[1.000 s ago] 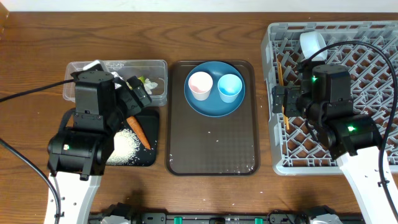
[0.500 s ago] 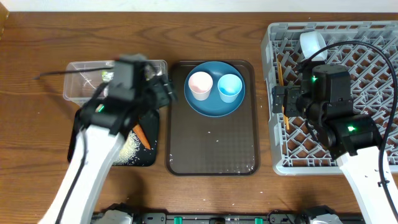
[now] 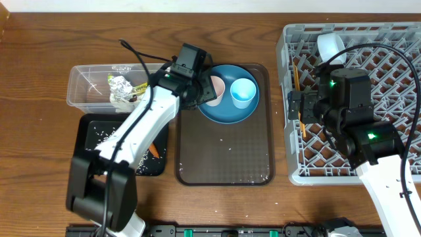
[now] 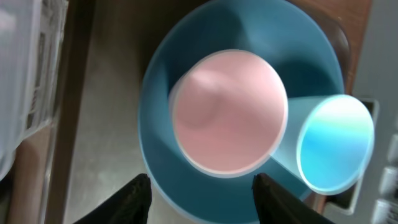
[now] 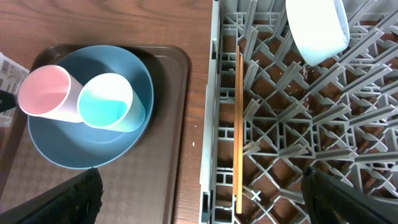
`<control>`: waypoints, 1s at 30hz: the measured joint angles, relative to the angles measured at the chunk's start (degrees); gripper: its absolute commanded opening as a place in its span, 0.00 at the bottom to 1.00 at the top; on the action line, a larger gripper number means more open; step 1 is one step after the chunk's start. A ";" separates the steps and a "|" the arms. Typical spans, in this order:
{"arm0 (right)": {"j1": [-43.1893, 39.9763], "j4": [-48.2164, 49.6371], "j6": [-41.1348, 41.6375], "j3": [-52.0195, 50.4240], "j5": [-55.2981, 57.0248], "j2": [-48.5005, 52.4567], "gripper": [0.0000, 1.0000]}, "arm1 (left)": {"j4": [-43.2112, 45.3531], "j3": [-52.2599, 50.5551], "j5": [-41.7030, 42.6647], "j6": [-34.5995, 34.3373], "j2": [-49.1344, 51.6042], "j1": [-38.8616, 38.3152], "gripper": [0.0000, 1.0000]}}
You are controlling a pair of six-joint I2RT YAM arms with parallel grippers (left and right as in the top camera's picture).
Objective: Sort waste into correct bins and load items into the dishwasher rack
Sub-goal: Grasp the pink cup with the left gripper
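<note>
One pale pink cup (image 4: 227, 118) is standing beside a light blue cup (image 4: 333, 143) on the round blue plate (image 4: 298, 56); left fingers (image 4: 138, 199) are hovering parted near it, right fingers (image 5: 68, 199) are gaping wide above the grey peg rack (image 5: 214, 124).

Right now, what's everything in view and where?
dishwasher rack: one, grey, right side
bowl: one, white, rack's far part
chopsticks: count unclear, wooden, rack's left edge
tray: one, brown, centre
plate: one, blue, tray's far end
pink cup: one, on plate
light blue cup: one, on plate
clear tub: one, far left
foil wrapper: one, silver, in clear tub
tissue: one, white, in clear tub
black tub: one, near left
rice: loose grains, white, in black tub
carrot: one, orange, in black tub
left end effector: open, at pink cup
right end effector: open, over rack's left edge
</note>
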 measured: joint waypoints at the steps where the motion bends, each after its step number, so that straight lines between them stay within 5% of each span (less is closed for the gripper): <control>1: 0.00 0.00 0.02 0.00 0.00 0.00 0.99 | 0.48 0.00 -0.24 -0.15 0.68 0.00 0.46; 9: 0.00 0.00 0.00 0.00 0.00 0.00 0.99 | 3.72 0.00 -2.25 -0.24 5.22 0.00 0.40; 18: 0.00 0.00 0.00 0.00 0.02 0.00 0.99 | 4.44 0.02 -3.74 -0.26 6.54 0.07 0.06; 30: 0.00 0.00 0.00 0.00 0.02 0.00 0.99 | 1.88 0.02 -4.09 -0.13 -0.50 2.19 0.06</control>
